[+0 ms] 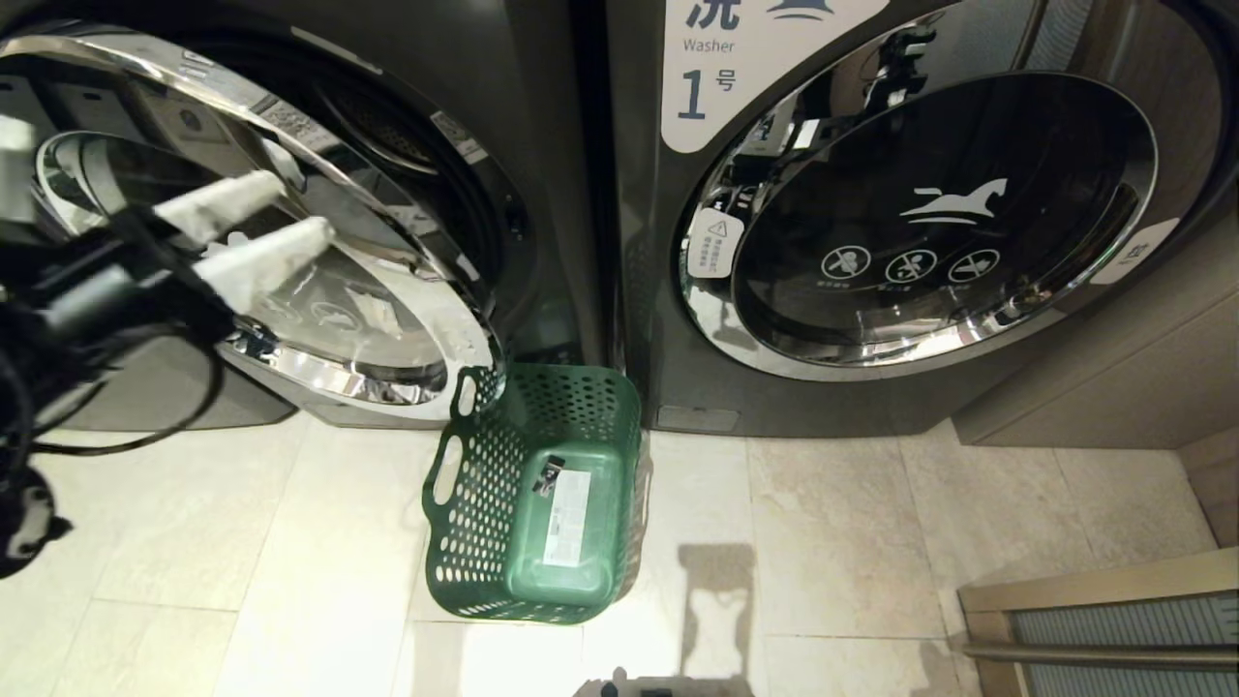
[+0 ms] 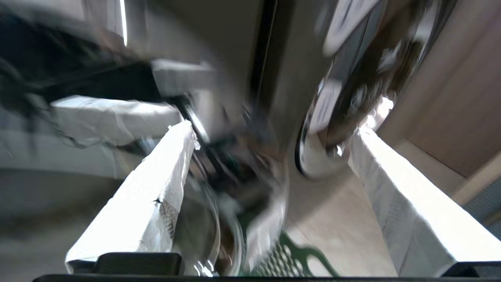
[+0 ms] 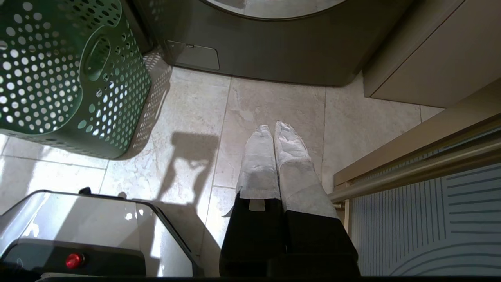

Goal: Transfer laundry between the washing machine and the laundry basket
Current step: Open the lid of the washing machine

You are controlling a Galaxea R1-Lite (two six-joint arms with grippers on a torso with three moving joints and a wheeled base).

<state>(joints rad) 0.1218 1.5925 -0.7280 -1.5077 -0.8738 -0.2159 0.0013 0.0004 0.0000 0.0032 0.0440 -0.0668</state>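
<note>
The washing machine (image 1: 557,194) at the left has its chrome-ringed glass door (image 1: 387,319) swung partly open, and the dark drum mouth (image 1: 407,126) shows behind it. My left gripper (image 1: 302,208) hangs in front of that door with its white-wrapped fingers (image 2: 156,184) spread open and nothing between them; the left wrist view is smeared. The green laundry basket (image 1: 537,494) stands on the floor below the door's edge, showing a white label and a small dark item inside. No laundry is in view. My right gripper (image 3: 274,127) is shut and empty, low over the tiles to the right of the laundry basket (image 3: 70,78).
A second dark machine tagged "1 Washer" (image 1: 929,223) stands at the right with its door closed. A beige cabinet (image 1: 1113,387) adjoins it, and a door track with a ribbed panel (image 1: 1103,620) lies at the lower right. My base (image 3: 78,231) shows near the basket.
</note>
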